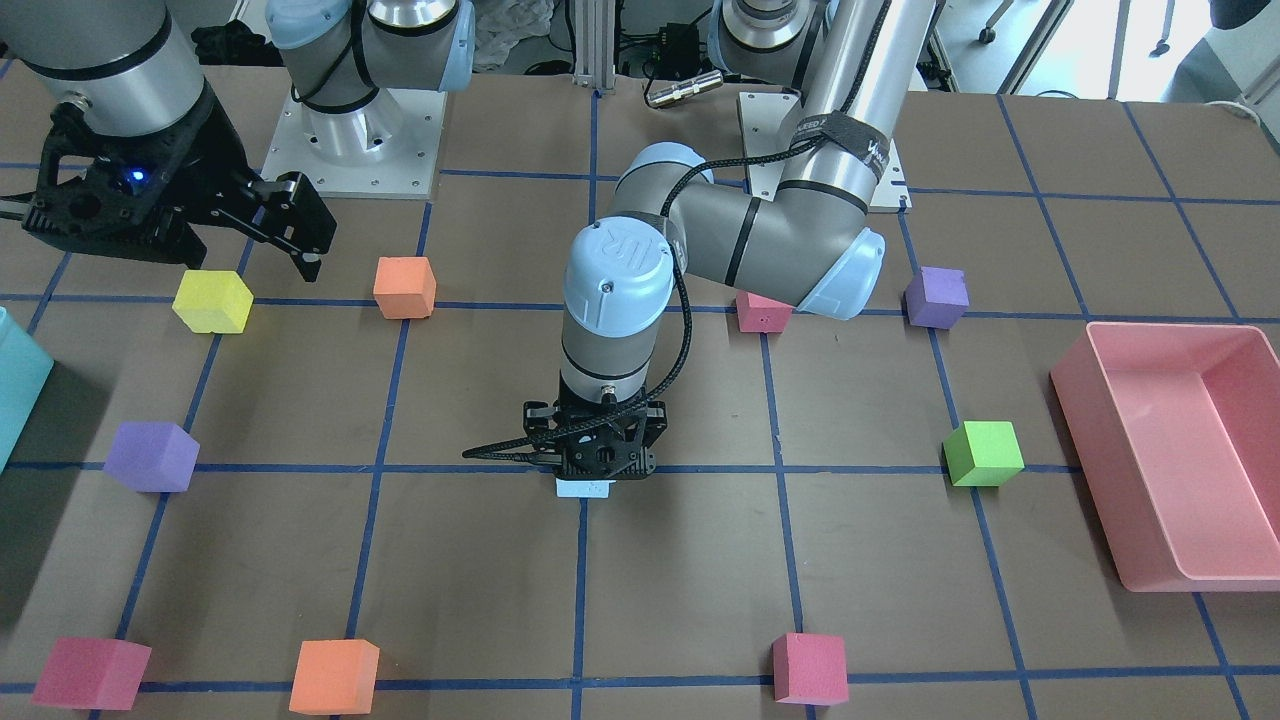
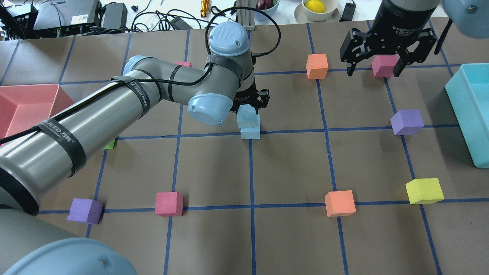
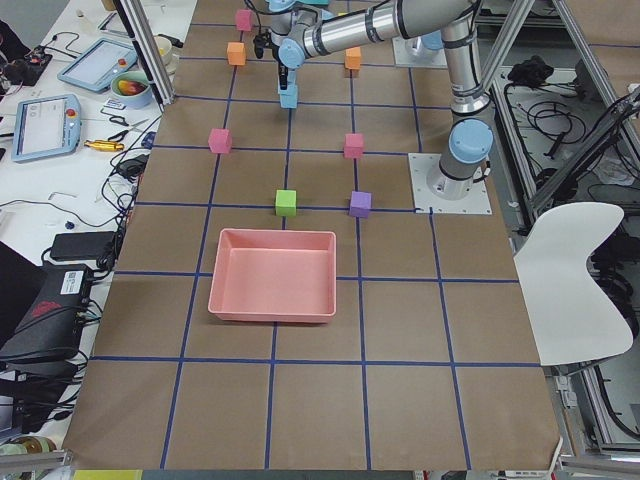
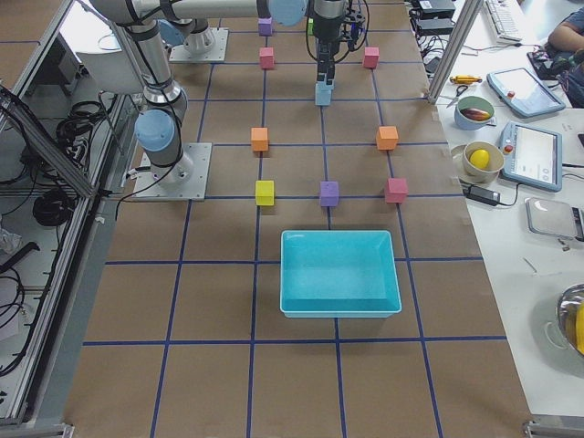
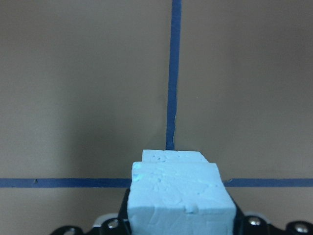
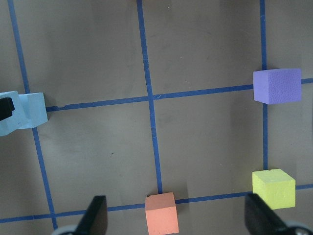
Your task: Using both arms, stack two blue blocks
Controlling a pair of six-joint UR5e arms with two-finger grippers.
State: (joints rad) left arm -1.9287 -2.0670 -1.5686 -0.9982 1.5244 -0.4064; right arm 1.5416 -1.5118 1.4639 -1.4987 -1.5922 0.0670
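Note:
Two pale blue blocks sit at the table's middle, one on the other. The upper blue block [image 2: 246,116] rests slightly askew on the lower blue block [image 2: 250,133]. My left gripper [image 2: 248,110] points straight down and is shut on the upper block, which fills the bottom of the left wrist view [image 5: 178,198], with the lower block's edge [image 5: 171,155] behind it. The stack also shows in the right wrist view [image 6: 22,115]. My right gripper [image 2: 373,71] is open and empty, raised at the far right over a yellow and an orange cube.
A pink bin [image 2: 26,103] stands at the left edge and a teal bin [image 2: 471,114] at the right. Loose cubes lie on the grid: orange [image 2: 317,65], purple [image 2: 407,122], yellow [image 2: 424,191], orange [image 2: 340,203], pink [image 2: 169,203], purple [image 2: 85,211].

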